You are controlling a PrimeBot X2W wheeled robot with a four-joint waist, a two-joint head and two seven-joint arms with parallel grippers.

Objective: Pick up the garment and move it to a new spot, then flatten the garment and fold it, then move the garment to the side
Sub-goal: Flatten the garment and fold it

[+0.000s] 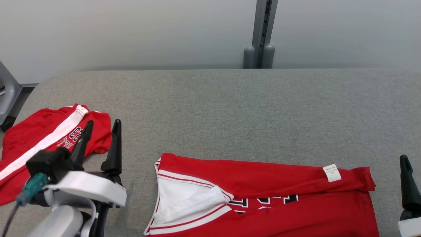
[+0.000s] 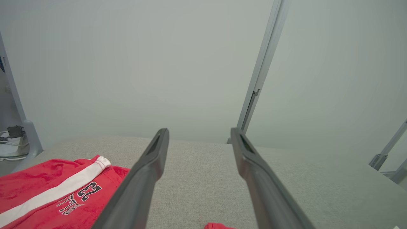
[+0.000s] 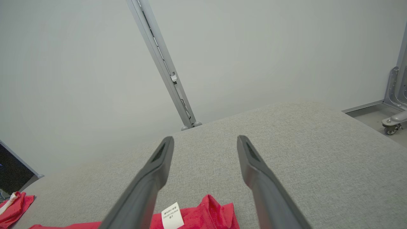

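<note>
The garment (image 1: 279, 194) is a red jersey with white trim and dark lettering. It lies partly folded at the near middle of the grey table (image 1: 230, 105), with a white tag (image 1: 331, 173) at its right end. My left gripper (image 1: 102, 123) stands open to the jersey's left, holding nothing. In the left wrist view the left gripper (image 2: 199, 131) is spread wide over bare cloth. One dark finger (image 1: 408, 177) of my right arm rises at the right edge, just past the jersey's corner. The right gripper (image 3: 206, 140) is open and empty above that tagged corner (image 3: 210, 213).
A second red garment (image 1: 42, 138) with a white stripe and the number 23 lies at the table's left edge, partly behind my left gripper. A grey post (image 1: 263, 33) stands behind the table. A wheeled metal frame (image 3: 392, 124) sits on the floor to the right.
</note>
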